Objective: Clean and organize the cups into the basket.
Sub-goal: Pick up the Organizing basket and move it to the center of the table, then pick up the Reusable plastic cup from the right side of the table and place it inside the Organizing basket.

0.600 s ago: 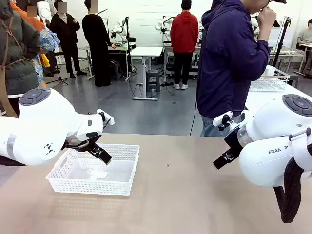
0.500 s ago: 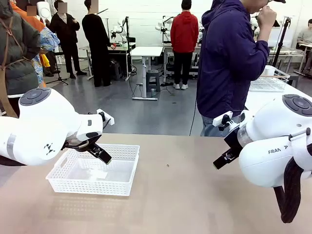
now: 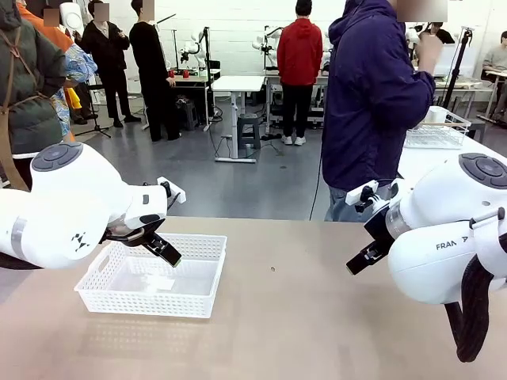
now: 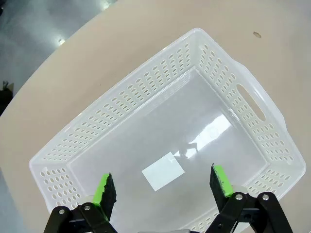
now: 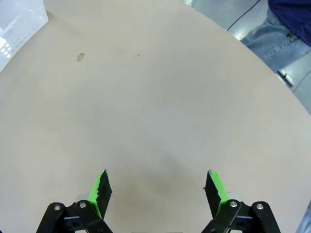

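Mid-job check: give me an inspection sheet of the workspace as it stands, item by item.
Surface: tan table, one small dark speck.
Job's things: white basket upright on the table's left part, only a white label on its floor.
Clutter: nothing seen.
Grippers: left gripper open, above the basket; right gripper open, above bare table.
Cables: black cable looped at the right arm.
Surroundings: person in a dark blue hoodie at the far side; wire basket on another table.

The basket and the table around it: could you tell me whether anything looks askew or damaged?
Nothing much stands out. The basket sits flat and intact on the table; the one blemish is a small dark speck on the bare surface to its right.
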You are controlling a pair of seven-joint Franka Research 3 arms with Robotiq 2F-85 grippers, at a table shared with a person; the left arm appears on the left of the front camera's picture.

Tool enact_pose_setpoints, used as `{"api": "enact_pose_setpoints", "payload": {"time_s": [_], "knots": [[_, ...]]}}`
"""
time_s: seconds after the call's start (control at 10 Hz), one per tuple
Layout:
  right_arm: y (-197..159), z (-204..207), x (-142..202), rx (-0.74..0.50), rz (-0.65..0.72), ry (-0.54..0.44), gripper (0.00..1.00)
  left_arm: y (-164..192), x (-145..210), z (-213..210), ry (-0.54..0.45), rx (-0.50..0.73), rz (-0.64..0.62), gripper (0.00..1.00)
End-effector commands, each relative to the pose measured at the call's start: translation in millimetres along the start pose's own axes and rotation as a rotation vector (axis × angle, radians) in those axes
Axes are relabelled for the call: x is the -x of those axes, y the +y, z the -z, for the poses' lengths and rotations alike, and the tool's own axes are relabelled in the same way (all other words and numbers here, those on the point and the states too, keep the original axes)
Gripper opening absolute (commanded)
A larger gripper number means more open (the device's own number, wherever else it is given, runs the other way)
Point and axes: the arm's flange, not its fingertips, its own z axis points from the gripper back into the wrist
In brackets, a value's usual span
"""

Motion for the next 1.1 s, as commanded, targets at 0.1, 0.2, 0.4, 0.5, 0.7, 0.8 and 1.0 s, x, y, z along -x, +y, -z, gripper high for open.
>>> {"api": "enact_pose_setpoints", "payload": {"time_s": [0.1, 0.2, 0.4, 0.5, 0.7, 0.8, 1.0], "knots": [[0.0, 0.0, 0.0, 0.000, 0.000, 0.000, 1.00, 0.0, 0.0, 0.0, 0.000, 0.000, 0.000, 1.00], [0.0, 0.0, 0.0, 0.000, 0.000, 0.000, 1.00, 0.0, 0.0, 0.0, 0.000, 0.000, 0.000, 1.00], [0.0, 0.0, 0.0, 0.000, 0.000, 0.000, 1.00, 0.0, 0.0, 0.0, 0.000, 0.000, 0.000, 1.00], [0.0, 0.0, 0.0, 0.000, 0.000, 0.000, 1.00, 0.0, 0.0, 0.0, 0.000, 0.000, 0.000, 1.00], [0.0, 0.0, 0.0, 0.000, 0.000, 0.000, 1.00, 0.0, 0.0, 0.0, 0.000, 0.000, 0.000, 1.00], [0.0, 0.0, 0.0, 0.000, 0.000, 0.000, 1.00, 0.0, 0.0, 0.0, 0.000, 0.000, 0.000, 1.00], [0.0, 0.0, 0.0, 0.000, 0.000, 0.000, 1.00, 0.0, 0.0, 0.0, 0.000, 0.000, 0.000, 1.00]]}}
